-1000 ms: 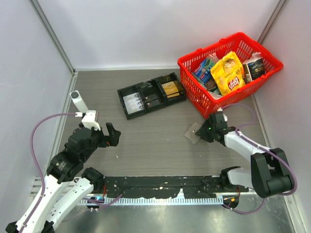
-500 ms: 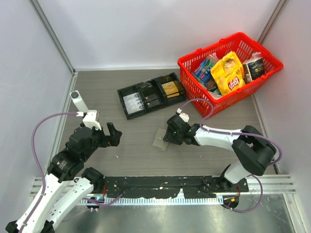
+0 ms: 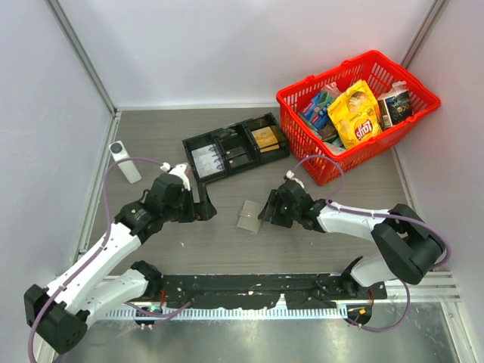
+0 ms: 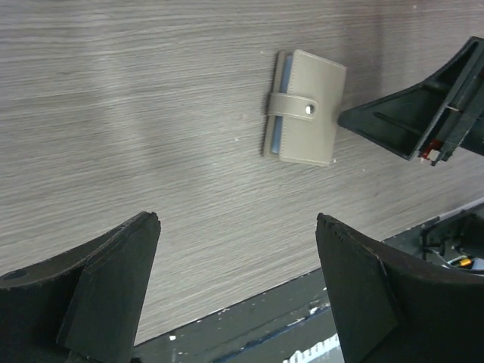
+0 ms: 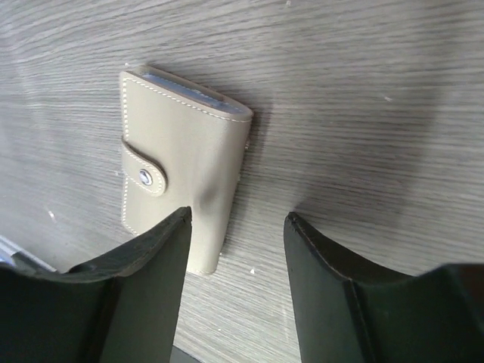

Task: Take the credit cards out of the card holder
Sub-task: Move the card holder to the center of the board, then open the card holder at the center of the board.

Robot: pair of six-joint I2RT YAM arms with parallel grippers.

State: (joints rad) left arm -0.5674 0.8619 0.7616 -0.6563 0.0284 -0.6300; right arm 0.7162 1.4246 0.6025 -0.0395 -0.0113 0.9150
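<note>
Shows a grey wood-grain bench [image 3: 234, 249] under soft, even light, with only faint shadows. Closed in by plain white walls at the back [image 3: 249, 45], left [image 3: 38, 113] and right [image 3: 454, 159]. Slim metal posts [image 3: 82, 57] in the back corners. Along the near edge, a black strip [image 3: 249, 286] and a white toothed rail [image 3: 249, 311] over bare metal sheet [image 3: 302, 340].

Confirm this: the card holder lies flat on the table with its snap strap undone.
Wrong on the strap. The card holder does lie flat on the table, but its snap strap is fastened across the front, not undone. The right wrist view shows this most clearly.
</note>
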